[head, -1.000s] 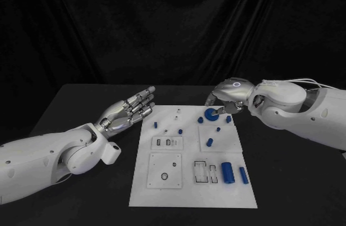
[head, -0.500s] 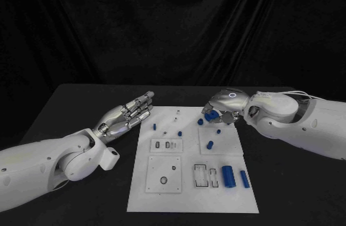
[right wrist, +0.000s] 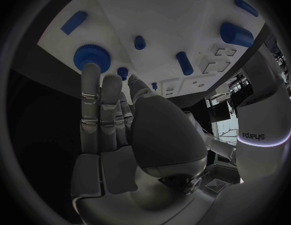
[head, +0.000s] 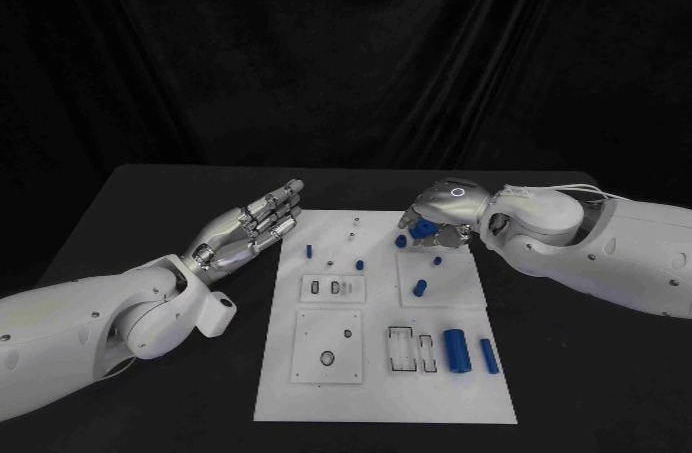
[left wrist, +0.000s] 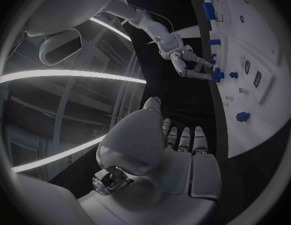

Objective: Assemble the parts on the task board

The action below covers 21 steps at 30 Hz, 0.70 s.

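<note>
Right hand on a blue gear at the far right corner of the white board.

The board [head: 378,373] is a flat, matte white plate with shallow rectangular and round cutouts; smooth blue cylinders [head: 456,351] lie near its right edge, small blue pegs [head: 420,288] further up. The right hand [head: 437,220], silver and curled downward, touches the toothed blue gear [right wrist: 91,58] with its fingertips [right wrist: 90,68]. The left hand [head: 254,226] hovers beside the board's left edge, palm sideways, fingers straight and slightly spread, holding nothing.

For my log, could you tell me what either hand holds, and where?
The left hand holds nothing. The right hand has fingertips on the blue gear at its rim; a true grip cannot be told.
</note>
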### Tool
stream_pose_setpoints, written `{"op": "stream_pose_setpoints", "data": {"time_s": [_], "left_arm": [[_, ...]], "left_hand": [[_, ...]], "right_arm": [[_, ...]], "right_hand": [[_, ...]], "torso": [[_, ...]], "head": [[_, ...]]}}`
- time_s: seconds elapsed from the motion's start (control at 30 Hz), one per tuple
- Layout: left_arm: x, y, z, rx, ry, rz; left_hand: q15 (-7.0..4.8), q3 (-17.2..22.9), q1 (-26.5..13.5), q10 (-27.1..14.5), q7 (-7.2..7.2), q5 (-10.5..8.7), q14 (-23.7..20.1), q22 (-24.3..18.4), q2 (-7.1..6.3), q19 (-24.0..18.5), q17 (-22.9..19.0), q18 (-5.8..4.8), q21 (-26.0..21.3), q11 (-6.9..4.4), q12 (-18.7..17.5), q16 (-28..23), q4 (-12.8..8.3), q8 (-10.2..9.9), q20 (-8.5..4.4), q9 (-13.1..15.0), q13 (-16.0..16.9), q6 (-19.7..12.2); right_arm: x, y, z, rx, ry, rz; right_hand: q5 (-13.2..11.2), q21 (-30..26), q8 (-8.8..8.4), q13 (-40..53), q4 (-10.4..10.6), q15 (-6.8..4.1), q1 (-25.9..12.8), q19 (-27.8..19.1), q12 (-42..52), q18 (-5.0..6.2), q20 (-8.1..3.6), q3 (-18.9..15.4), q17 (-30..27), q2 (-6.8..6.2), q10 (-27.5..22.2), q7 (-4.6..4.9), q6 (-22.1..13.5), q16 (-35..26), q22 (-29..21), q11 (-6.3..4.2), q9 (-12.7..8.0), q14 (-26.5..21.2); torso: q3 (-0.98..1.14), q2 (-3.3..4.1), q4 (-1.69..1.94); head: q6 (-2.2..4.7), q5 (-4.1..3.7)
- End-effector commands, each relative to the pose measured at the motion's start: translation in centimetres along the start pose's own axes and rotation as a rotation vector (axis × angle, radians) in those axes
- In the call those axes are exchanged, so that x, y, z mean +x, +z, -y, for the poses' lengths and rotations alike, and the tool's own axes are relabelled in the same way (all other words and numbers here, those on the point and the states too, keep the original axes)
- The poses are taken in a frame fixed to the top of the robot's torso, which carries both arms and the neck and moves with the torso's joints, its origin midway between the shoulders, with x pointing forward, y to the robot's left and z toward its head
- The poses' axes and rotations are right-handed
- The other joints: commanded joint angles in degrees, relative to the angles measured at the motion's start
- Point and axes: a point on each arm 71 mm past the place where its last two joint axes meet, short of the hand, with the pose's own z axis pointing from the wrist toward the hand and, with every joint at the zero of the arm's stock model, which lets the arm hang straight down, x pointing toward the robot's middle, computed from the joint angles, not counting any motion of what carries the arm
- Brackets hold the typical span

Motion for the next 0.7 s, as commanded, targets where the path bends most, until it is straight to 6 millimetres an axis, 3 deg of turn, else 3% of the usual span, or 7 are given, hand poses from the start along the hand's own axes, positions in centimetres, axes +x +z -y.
{"op": "stream_pose_setpoints", "data": {"time_s": [0.03, 0.2, 0.3, 0.47, 0.53, 0.7], "left_arm": [[0.0, 0.0, 1.0, 0.126, 0.004, -0.008], [0.0, 0.1, 0.9, 0.124, 0.004, -0.008], [0.0, 0.0, 0.9, 0.123, 0.004, -0.008], [-0.1, 0.0, 0.9, 0.120, 0.004, -0.007], [-0.1, 0.0, 0.9, 0.120, 0.004, -0.007], [-0.2, 0.0, 0.9, 0.118, 0.003, -0.008]], "left_hand": [[-3.23, 0.3, 0.8, 0.0, 0.12, 0.44, 0.1, -0.1, -0.03, -0.1, -0.1, 0.69, -0.2, -0.15, -0.4, -0.2, -0.3, 0.0, -0.39, 0.0, -0.1, -0.2], [-3.18, 0.6, 1.6, 0.0, 0.85, 1.18, 0.1, -0.1, -0.02, -0.1, -0.1, 0.65, -0.2, -0.16, -0.4, -0.2, -0.4, 0.2, -0.34, 0.1, -0.1, 0.7], [-3.18, 0.7, 1.8, 0.0, 1.30, 1.28, 0.1, -0.1, -0.04, -0.1, -0.1, 0.64, -0.2, -0.02, -0.4, -0.2, -0.3, 0.3, -0.33, 0.2, -0.1, 1.4], [-3.14, 0.7, 1.9, 0.0, 1.04, 1.40, 0.1, -0.1, -0.06, -0.1, -0.1, 0.63, -0.2, -0.24, -0.4, -0.2, -0.3, 0.3, -0.33, 0.1, -0.1, 1.0], [-3.13, 0.7, 2.0, 0.0, 0.99, 1.44, 0.1, -0.1, -0.07, -0.1, -0.1, 0.63, -0.2, -0.26, -0.4, -0.2, -0.3, 0.2, -0.32, 0.1, -0.1, 0.9], [-3.12, 0.7, 2.0, 0.0, 0.94, 1.50, 0.1, -0.1, -0.08, -0.1, -0.1, 0.63, -0.2, -0.25, -0.4, -0.2, -0.3, 0.2, -0.31, 0.1, -0.1, 0.8]], "right_arm": [[0.0, 0.2, 0.0, -0.004, -0.011, 0.013], [0.3, 0.7, 0.1, -0.003, -0.013, 0.004], [0.4, 0.9, 0.1, -0.004, -0.013, 0.003], [0.6, 1.4, 0.1, -0.009, -0.015, 0.005], [0.7, 1.6, 0.1, -0.010, -0.016, 0.005], [1.0, 1.9, 0.1, -0.014, -0.017, 0.002]], "right_hand": [[0.6, 0.2, -0.06, -0.1, 0.0, 0.15, 0.4, -0.4, -0.4, 0.45, 0.16, 0.4, 0.3, -0.21, 0.5, -0.01, 0.5, 0.3, 0.2, 0.06, 0.1, 0.2], [0.9, 0.8, -0.18, -0.1, 0.3, 0.60, -0.1, -0.5, -0.7, 0.27, 0.43, 0.9, 0.9, -0.20, 0.5, 0.19, 0.6, 0.8, 1.0, 0.11, 0.0, 0.2], [0.9, 1.1, -0.23, -0.1, 0.4, 0.70, -0.3, -0.5, -0.9, 0.24, 0.53, 1.0, 1.2, -0.20, 0.5, -0.03, 0.5, 1.1, 1.4, 0.17, 0.0, 0.2], [0.9, 2.1, -0.02, 0.0, 0.5, 0.63, -0.6, -0.3, -1.1, 0.18, 0.62, 1.5, 2.5, -0.30, 0.8, -0.57, 1.1, 2.2, 2.7, 0.19, 0.1, 0.4], [0.9, 2.3, 0.29, 0.0, 0.5, 0.43, -0.7, -0.4, -1.2, 0.24, 0.54, 2.0, 2.6, -0.44, 1.1, -0.98, 2.0, 2.4, 3.1, 0.13, 0.2, 0.3], [0.5, 2.8, 0.52, 0.0, 0.6, 0.48, -1.1, -0.5, -1.4, 0.16, 0.56, 2.3, 2.9, -0.67, 1.3, -0.89, 2.8, 2.7, 3.7, 0.10, 0.4, 0.3]], "torso": [[0.07, -0.15, -0.02], [0.07, -0.16, 0.14], [0.09, -0.24, 0.06], [0.11, -0.35, -0.14], [0.09, -0.36, -0.11], [0.05, -0.38, -0.03]], "head": [[-0.14, -0.10], [-0.23, -0.21], [-0.58, -0.02], [-0.75, 0.57], [-0.78, 0.57], [-0.79, 0.37]]}}
